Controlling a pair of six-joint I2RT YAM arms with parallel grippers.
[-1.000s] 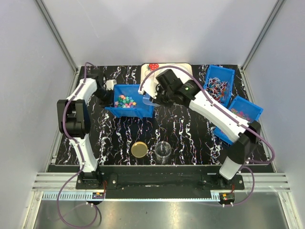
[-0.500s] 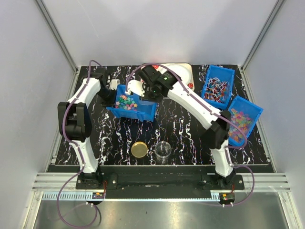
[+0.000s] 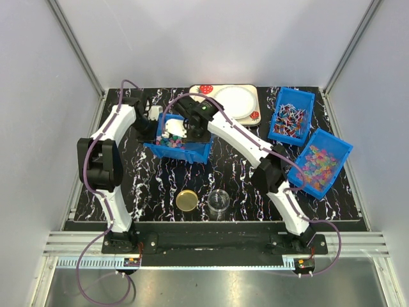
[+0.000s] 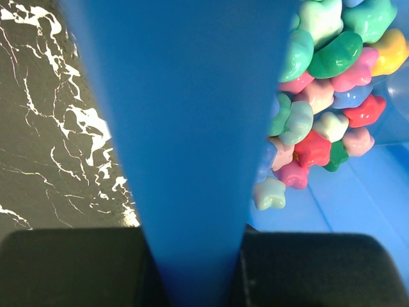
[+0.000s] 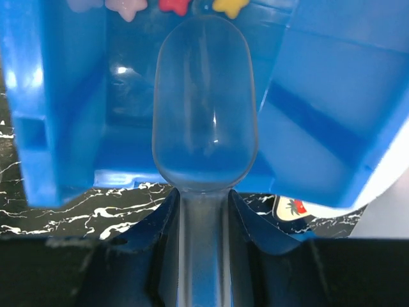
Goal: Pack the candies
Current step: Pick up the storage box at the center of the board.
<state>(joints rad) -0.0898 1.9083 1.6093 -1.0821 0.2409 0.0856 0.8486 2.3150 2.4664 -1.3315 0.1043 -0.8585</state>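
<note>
A: Any change at right pincer?
B: Yes. Came down and a little left within the last second. Clenched on clear scoop by the handle; bowl just ahead of the tips, empty, inside blue bin.
A: Candies?
B: Just beyond the scoop's front lip, apart from it. Left pincer same as before, clamped on the bin wall, candies heaped to its right.
A: Meaning?
B: Likely lined up for a scoop. Nothing packed yet.
A: Surface, room?
B: Black marbled table. Well behind both pincers, near the bases: gold lid, open clear jar. Right of right pincer: white plate, stick-sweet bin, pastel-sweet bin. Beyond, plain grey walls.
</note>
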